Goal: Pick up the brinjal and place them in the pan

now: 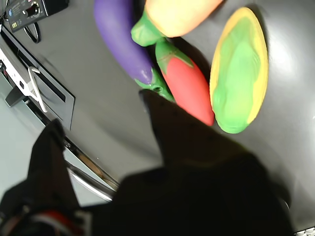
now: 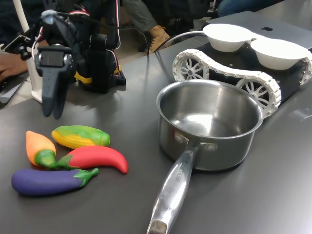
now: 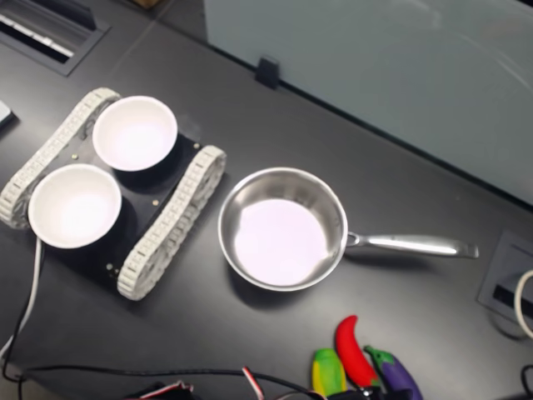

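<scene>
Gripper mostly open, empty, above toys; brinjal touches carrot, chili alongside, corn behind; pan apart.

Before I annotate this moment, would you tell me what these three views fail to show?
- Gripper: in the first exterior view its fingers overlap, so open or shut is unclear there; the wrist view shows them apart.
- Carrot: cut by the wrist view's edge.
- Brinjal: cut by the second exterior view's bottom edge.

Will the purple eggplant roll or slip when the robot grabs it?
Probably a little. The eggplant looks smooth and rounded, so the gripper might slide on it. It lies against the chili, which may stop it rolling that way.
</scene>
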Robot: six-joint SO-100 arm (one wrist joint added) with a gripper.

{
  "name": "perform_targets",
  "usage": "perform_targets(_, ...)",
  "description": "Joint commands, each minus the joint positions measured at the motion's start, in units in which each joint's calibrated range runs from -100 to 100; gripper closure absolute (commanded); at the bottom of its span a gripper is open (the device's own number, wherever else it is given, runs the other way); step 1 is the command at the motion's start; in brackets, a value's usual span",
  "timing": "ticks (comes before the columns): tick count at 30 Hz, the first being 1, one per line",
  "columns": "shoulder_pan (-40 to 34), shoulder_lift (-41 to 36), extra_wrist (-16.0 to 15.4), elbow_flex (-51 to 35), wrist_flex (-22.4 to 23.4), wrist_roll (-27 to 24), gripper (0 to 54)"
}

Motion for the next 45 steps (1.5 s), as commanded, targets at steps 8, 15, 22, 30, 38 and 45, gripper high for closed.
perform_targets(8, 2.2, 7.7, -0.7, -9.9, -4.7, 2.2, 19.4)
perform_targets(15, 2.4, 15.1, -0.7, -14.8, -5.9, 3.5, 18.3)
perform_targets(22, 2.2, 18.3, -0.8, -16.7, -5.8, 4.3, 17.8)
perform_targets(30, 1.7, 21.1, -0.8, -17.8, -6.1, 4.6, 17.8)
perform_targets(38, 1.7, 24.1, -0.8, -20.3, -6.1, 4.9, 17.7)
perform_targets(45, 1.8, 26.0, -0.7, -21.6, -6.1, 5.0, 17.7)
